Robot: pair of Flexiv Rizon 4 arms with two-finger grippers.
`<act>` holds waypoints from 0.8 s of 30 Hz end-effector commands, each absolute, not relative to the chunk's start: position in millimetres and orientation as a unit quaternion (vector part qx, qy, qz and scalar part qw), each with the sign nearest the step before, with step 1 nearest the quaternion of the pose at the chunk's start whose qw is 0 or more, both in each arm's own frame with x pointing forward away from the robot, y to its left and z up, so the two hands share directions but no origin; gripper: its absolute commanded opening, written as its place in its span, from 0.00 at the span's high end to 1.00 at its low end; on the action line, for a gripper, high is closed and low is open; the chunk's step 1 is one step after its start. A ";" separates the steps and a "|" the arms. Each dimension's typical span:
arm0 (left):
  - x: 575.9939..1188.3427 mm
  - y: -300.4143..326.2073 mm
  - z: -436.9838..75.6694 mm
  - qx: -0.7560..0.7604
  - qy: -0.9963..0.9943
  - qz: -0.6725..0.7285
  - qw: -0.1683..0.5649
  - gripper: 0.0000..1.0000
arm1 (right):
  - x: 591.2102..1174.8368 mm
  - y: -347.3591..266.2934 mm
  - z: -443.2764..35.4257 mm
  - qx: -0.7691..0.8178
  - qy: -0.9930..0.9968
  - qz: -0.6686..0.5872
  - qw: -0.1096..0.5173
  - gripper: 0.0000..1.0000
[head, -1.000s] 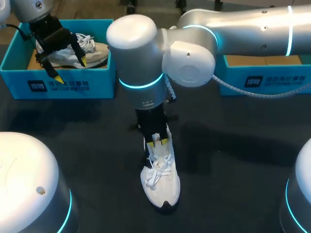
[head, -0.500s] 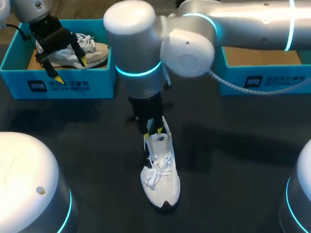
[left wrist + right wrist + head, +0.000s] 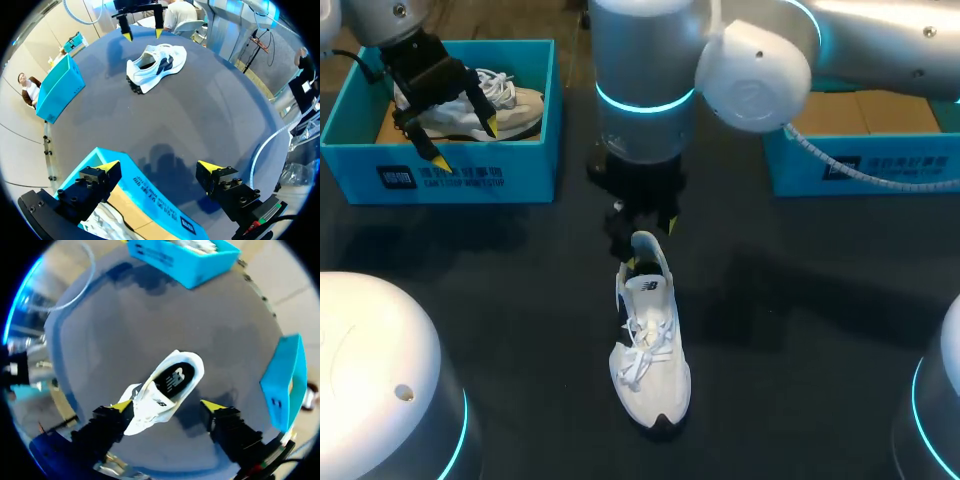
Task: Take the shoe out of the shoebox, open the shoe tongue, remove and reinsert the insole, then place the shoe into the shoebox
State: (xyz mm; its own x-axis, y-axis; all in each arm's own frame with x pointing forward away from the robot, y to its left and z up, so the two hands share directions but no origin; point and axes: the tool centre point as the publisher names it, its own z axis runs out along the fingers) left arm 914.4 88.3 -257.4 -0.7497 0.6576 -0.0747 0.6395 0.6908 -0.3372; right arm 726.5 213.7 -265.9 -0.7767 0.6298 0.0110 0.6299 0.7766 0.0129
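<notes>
A white shoe [image 3: 649,350] lies on the dark table, toe toward me, with its tongue pulled up. In the right wrist view the shoe [image 3: 165,385] shows a black insole in its mouth. My right gripper [image 3: 649,245] hangs just above the heel end, and in its own view the right gripper [image 3: 167,405] is open, fingers either side of the shoe and clear of it. My left gripper [image 3: 466,142] hovers open over the front wall of the left blue shoebox [image 3: 440,175], holding nothing. The left wrist view shows the shoe [image 3: 155,62] far ahead of the left gripper [image 3: 158,166], under my right gripper [image 3: 143,35].
A second pale shoe [image 3: 505,100] lies in the left shoebox. Another blue shoebox [image 3: 860,160] stands at the back right, its cardboard floor showing. My right arm's big joints hang over the table's middle back.
My right gripper has opened and let go of the shoe's tongue, then lifted and drawn back toward the heel. The left arm has not moved.
</notes>
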 end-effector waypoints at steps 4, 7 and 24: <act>915.3 88.6 -257.3 -0.353 -0.919 0.172 0.027 0.00 | 728.4 212.8 -271.1 0.124 -0.989 -0.073 0.041 0.00; 915.3 88.6 -257.3 -0.353 -0.919 0.172 0.027 0.00 | 732.4 216.9 -272.0 0.151 -0.986 -0.061 0.038 0.00; 915.3 88.6 -257.3 -0.353 -0.919 0.172 0.027 0.00 | 784.4 218.6 -292.0 0.237 -0.971 0.008 0.000 0.00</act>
State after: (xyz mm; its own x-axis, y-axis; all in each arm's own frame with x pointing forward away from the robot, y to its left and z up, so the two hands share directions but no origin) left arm 914.4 88.3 -257.5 -0.7497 0.6576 -0.0747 0.6396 0.6908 -0.3372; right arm 778.8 210.7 -283.5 -0.9898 -0.1411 0.0206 -0.1404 0.9896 0.0321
